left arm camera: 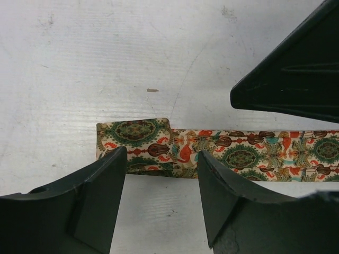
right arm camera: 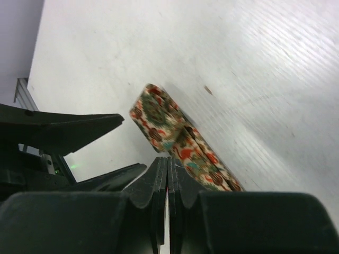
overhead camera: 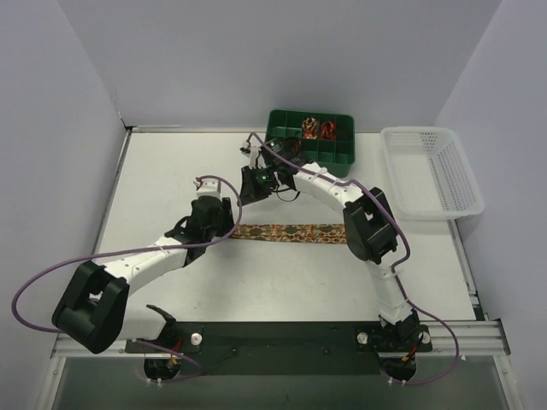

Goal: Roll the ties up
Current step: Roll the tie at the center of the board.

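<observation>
Green tray (overhead camera: 338, 158) at back: coiled ties (overhead camera: 317, 128) in two back-row cells. White basket (overhead camera: 432, 171) just right of it. Flat tie (left arm camera: 238, 153) lies on the table (overhead camera: 171, 171), left end folded over. Left gripper (left arm camera: 161, 180): jaws wide, straddling that fold. Right gripper (right arm camera: 167, 174): pinched closed on nothing, tip just beside the tie.

1. Tie (left arm camera: 243, 156): cream-gold ground; green medallions, red and brown ornaments, teal touches;
2. Surface (overhead camera: 171, 171): plain white, faintly scuffed;
3. Tray (overhead camera: 338, 161): dark green;
4. Basket (overhead camera: 432, 175): white lattice;
5. Cables (overhead camera: 128, 250): purple;
6. Arms (overhead camera: 325, 184): white shells, black joints.
</observation>
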